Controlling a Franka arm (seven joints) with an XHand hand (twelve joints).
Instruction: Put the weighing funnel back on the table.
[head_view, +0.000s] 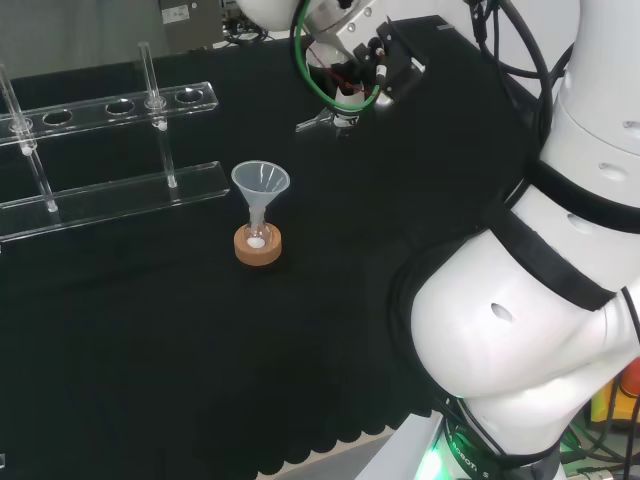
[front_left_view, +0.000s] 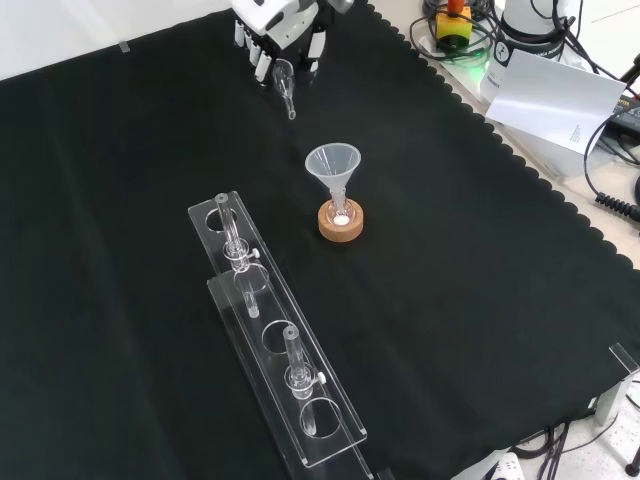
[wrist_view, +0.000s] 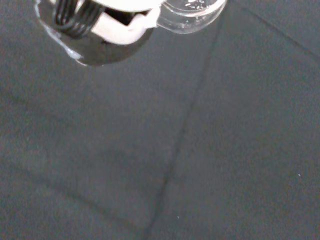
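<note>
**While the hand (front_left_view: 280, 25) grips it, the weighing funnel (front_left_view: 284, 85) hangs over the black cloth (front_left_view: 120, 200)**

As the front view is read from its left, the first thing is a long clear rack (front_left_view: 270, 330). It lies left of the funnel (front_left_view: 333, 165) and nearer the camera, well apart from it. Two clear tubes (front_left_view: 232, 225) stand upright in the rack's holes.

Next comes the hand, farther off than the funnel and slightly to its left, near the cloth's far edge. Its fingers (front_left_view: 262, 65) are curled round the wide end of the weighing funnel, one on either side of the clear piece. The short stem slants down and out below them. Whether the stem's tip touches the cloth cannot be told. In the wrist view the clear rim of the piece sits beside a white part of the hand, with cloth beyond.

The funnel itself stands mouth up, its stem in a small flask (front_left_view: 340, 208) on a cork ring (front_left_view: 341, 222), apart from the hand and untouched.

Right of the funnel, past the cloth's scalloped edge, a white sheet (front_left_view: 555, 95) leans.
</note>
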